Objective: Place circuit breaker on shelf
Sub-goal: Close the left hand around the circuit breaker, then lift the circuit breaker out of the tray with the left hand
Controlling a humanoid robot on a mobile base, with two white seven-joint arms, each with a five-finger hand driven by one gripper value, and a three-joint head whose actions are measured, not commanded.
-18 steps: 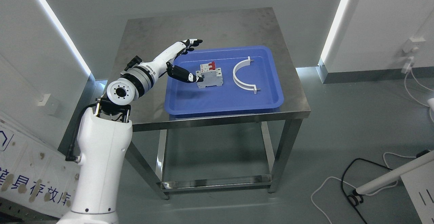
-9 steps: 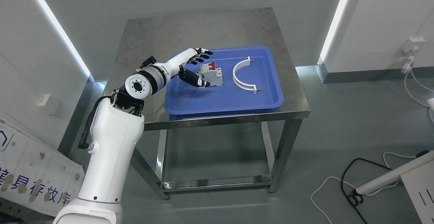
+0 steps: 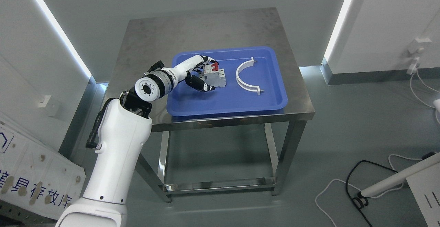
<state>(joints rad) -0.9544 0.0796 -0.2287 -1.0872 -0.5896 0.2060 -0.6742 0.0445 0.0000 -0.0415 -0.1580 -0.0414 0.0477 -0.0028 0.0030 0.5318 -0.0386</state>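
One arm is working for you: your left robot hand (image 3: 201,74) curls around the circuit breaker (image 3: 215,76), fingers behind, thumb in front, inside the blue tray (image 3: 227,103) on the bench (image 3: 151,38), beside a white curved bracket (image 3: 246,76).

White left arm (image 3: 113,158), silver wrist ring, black-tipped hand (image 3: 199,74)

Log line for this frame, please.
phase: grasping | left hand: closing around grey circuit breaker with red switches | breaker in blue plastic tray | right hand: unseen
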